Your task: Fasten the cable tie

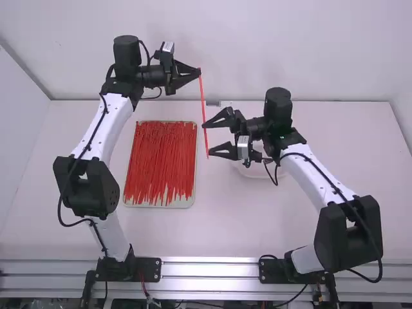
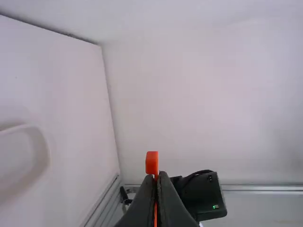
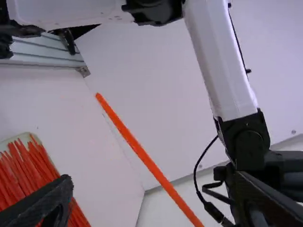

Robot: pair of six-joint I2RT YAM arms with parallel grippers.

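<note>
Clamping 1 hanging cable tie (image 1: pixel 204 112) in the left gripper (image 1: pixel 197 71); straddling its tail with the right gripper (image 1: pixel 207 138) agape, needing centring before closing.

A red cable tie (image 1: pixel 203 109) is pinched at its top by the left gripper (image 1: pixel 196 71) and flanked below by the spread right gripper (image 1: pixel 207 139).

Two arms of white tubular links (image 1: pixel 106 125) and chunky black joints (image 1: pixel 87 187), thin black cables (image 3: pixel 195 176) looping alongside, black two-finger left gripper (image 1: pixel 193 69), matching right gripper (image 1: pixel 207 138)
</note>
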